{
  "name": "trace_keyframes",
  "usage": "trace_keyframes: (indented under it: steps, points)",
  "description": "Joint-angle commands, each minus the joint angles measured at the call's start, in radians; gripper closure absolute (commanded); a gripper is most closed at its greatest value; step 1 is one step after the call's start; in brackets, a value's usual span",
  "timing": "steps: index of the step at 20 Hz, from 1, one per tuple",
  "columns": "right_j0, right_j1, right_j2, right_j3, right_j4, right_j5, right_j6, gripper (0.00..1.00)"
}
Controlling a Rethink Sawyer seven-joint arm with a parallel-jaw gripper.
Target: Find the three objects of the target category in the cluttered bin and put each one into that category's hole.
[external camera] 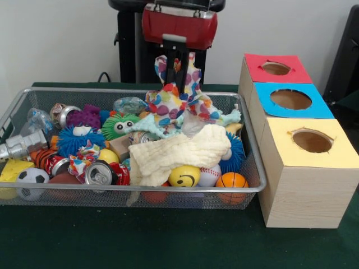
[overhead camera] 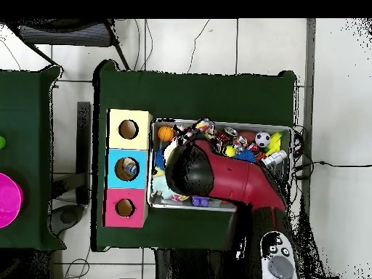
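Note:
My gripper (external camera: 176, 63) hangs over the back of the wire mesh bin (external camera: 140, 190) and is shut on a polka-dot cloth (external camera: 179, 103), lifting its top while the rest drapes into the clutter. A see-through crinkly bottle (external camera: 39, 119) lies at the bin's left end and another (external camera: 129, 104) at the back middle. The blue-surround hole (external camera: 290, 99) is the middle one of the wooden box to the right. In the overhead view the arm (overhead camera: 218, 174) covers the gripper and much of the bin (overhead camera: 285, 129). Something blue and white shows inside the blue hole (overhead camera: 128, 168).
The bin also holds a cream cloth (external camera: 179, 154), drink cans (external camera: 101, 172), spiky toys and small balls (external camera: 184, 176). The red-surround hole (external camera: 276, 68) and the yellow-surround hole (external camera: 312, 141) flank the blue one. A pink round thing (overhead camera: 6, 200) sits on a side table.

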Motion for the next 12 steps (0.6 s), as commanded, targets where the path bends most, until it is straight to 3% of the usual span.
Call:
trace_keyframes:
  steps: [1, 12]
  points:
    - [-0.002, 0.106, -0.045, 0.157, 0.030, -0.063, 0.249, 1.00]
    - [0.097, 0.110, -0.102, 0.241, 0.110, -0.104, 0.319, 1.00]
